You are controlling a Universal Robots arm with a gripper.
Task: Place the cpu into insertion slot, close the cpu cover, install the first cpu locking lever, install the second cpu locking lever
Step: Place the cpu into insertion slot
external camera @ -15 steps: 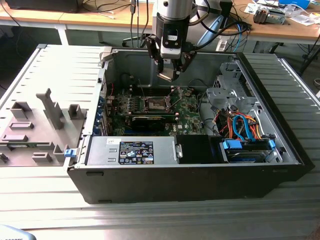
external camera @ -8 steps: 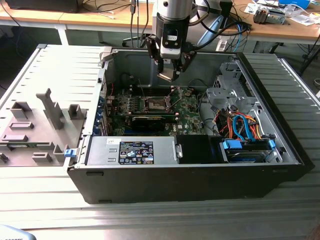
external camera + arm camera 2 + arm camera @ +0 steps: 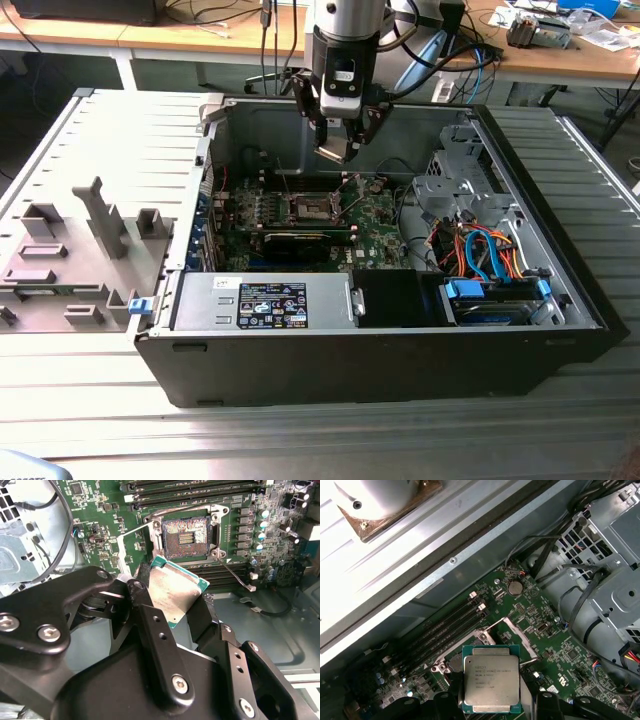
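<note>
You're in a robotics lab, at a bench rigged for computer assembly.

Your black desktop computer case (image 3: 350, 370) lies open on its side on a ribbed grey metal work table (image 3: 300, 440). Its green circuit board (image 3: 378, 232) and its blue and orange wire bundles (image 3: 485, 250) are exposed. A silver-and-black robot arm (image 3: 345, 40) hangs over the open case. On the exterior view's left, on the same table, you have a grey fixture plate with upright blocks (image 3: 90, 235). Behind it all run light wooden benches (image 3: 200, 40), strewn with loose dark cables (image 3: 215, 14) and, towards the exterior view's right, a small grey device (image 3: 540, 30).
</note>
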